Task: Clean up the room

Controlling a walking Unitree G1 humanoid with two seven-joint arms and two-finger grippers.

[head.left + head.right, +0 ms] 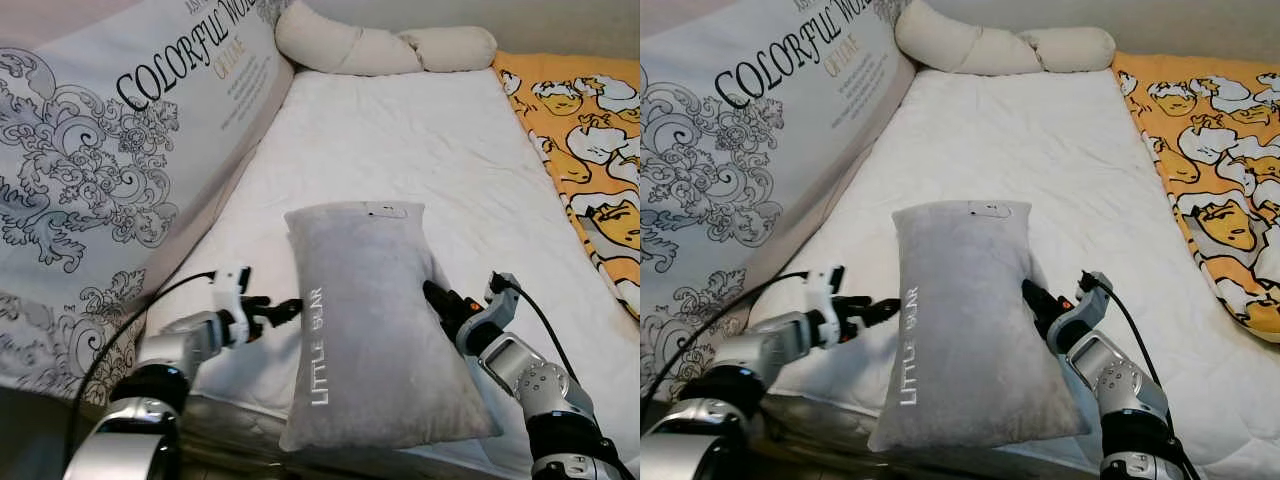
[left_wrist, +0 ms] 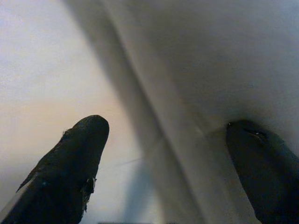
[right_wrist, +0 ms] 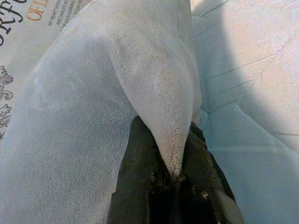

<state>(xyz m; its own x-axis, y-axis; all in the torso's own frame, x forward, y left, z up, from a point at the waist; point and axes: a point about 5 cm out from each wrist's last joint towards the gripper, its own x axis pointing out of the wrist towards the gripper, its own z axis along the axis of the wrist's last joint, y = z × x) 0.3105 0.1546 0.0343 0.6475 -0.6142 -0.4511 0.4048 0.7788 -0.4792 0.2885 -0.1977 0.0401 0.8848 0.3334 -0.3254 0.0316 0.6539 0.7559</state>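
Note:
A grey plush pillow [image 1: 365, 320] lettered "LITTLE BEAR" stands tilted over the near edge of the white mattress [image 1: 400, 140]. My right gripper [image 1: 434, 294] is shut on a fold of the pillow's right edge; the right wrist view shows the grey fabric pinched between the black fingers [image 3: 140, 163]. My left gripper [image 1: 287, 309] is at the pillow's left edge, open. In the left wrist view its fingers [image 2: 74, 158] stand apart, one of them pressing a dent into the grey fabric [image 2: 196, 70].
A large white cushion [image 1: 110, 150] printed with "COLORFUL WORLD" and scrollwork leans along the left side. A long cream bolster [image 1: 380, 45] lies at the bed's far end. An orange cartoon-print blanket [image 1: 590, 140] covers the right edge.

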